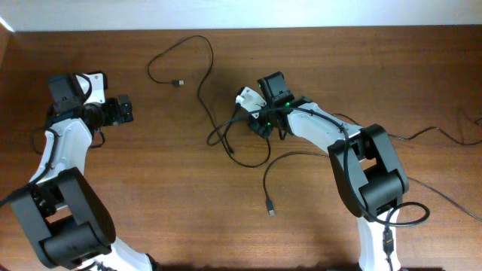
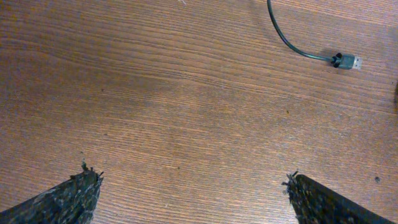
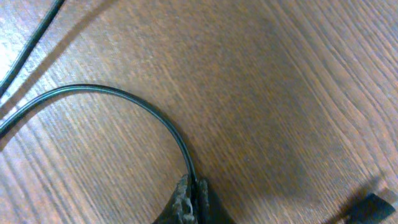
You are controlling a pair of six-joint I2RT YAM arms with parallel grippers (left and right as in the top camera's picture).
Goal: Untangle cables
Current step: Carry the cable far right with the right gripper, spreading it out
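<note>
The table [image 2: 186, 93] is reddish-brown wood with fine dark grain lines, running under the rough black fingers [image 2: 68, 199] of the left gripper [image 2: 193, 177]. Between the black fingers [image 3: 186, 208] of the right gripper [image 3: 194, 186] sits a glossy black cable [image 3: 93, 88]. Beyond the left fingers, a second cable [image 2: 286, 43], also black, ends in a silver-grey plug [image 2: 349, 61].

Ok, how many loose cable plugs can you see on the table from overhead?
2. The top plug lies left of centre; the bottom plug lies just right of centre. More may be hidden in the tangle.
</note>
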